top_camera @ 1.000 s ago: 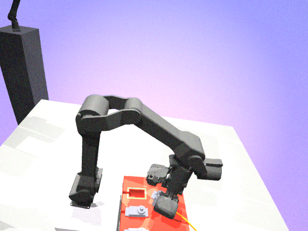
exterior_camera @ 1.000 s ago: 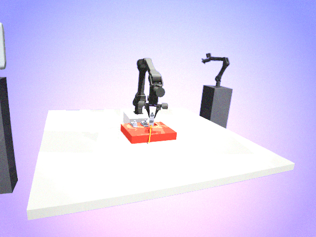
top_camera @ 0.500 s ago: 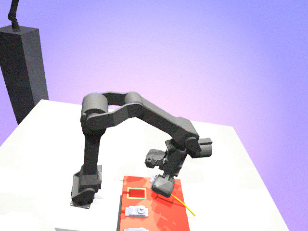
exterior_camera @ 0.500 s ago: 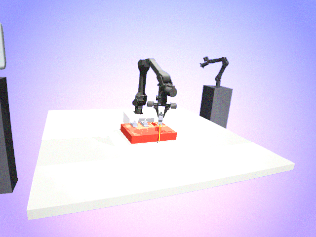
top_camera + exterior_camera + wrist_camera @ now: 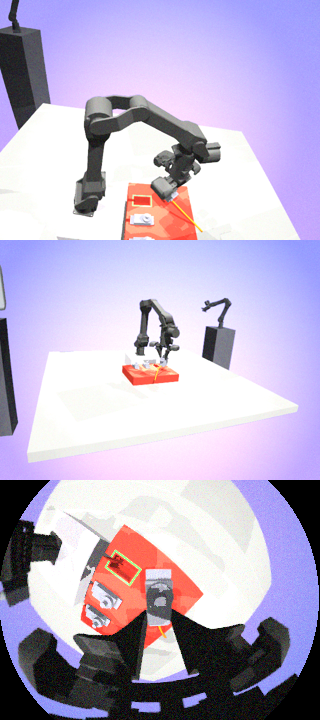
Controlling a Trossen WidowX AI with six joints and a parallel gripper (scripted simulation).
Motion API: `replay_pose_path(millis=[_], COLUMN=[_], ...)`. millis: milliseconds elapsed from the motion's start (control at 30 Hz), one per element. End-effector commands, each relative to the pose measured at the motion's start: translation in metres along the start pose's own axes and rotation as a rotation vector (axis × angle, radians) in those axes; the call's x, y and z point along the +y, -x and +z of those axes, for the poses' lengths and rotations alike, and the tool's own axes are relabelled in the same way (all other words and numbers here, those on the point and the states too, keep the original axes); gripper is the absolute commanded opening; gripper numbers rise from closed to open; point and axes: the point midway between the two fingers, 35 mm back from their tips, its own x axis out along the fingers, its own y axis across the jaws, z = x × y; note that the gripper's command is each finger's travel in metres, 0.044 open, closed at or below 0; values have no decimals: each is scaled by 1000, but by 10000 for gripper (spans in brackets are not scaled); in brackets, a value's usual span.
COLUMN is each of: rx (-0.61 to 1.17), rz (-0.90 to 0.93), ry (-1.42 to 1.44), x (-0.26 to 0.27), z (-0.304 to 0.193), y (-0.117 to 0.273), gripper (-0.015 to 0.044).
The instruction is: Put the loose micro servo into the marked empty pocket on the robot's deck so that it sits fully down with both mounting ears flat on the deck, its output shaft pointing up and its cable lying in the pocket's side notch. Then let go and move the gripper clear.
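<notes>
The loose servo [image 5: 173, 196] [image 5: 163, 361] [image 5: 159, 599] is pale grey with a yellow cable [image 5: 187, 215] [image 5: 157, 374] [image 5: 162, 631]. My gripper [image 5: 163, 359] [image 5: 158, 612] is shut on it and holds it above the red deck [image 5: 180, 229] [image 5: 142, 380] [image 5: 187, 592]. Its output shaft faces up toward the wrist camera. The marked pocket [image 5: 142, 200] [image 5: 156, 365] [image 5: 123, 568] is empty, with a light green outline. The servo is to its right in the top view, turned relative to it. The cable trails away from the pocket's notch [image 5: 130, 199]. A finger hides part of the servo in the top view.
Two seated servos, one beside the pocket [image 5: 142, 219] [image 5: 146, 365] [image 5: 106, 596] and one farther along [image 5: 141, 238] [image 5: 135, 365] [image 5: 97, 617], stand above the deck. A white block [image 5: 74, 229] lies beside the deck at the arm's base. Another arm stands on a distant dark pedestal [image 5: 25, 67] [image 5: 219, 345].
</notes>
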Motion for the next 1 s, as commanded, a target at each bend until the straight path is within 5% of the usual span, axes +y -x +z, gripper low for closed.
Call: replay_pose_path(millis=[0,967], rx=[3,1], rz=[-3,-5], ry=[-122,-1132], x=[-1,-1], z=[-1,-1], y=[1,1], gripper=[0,0])
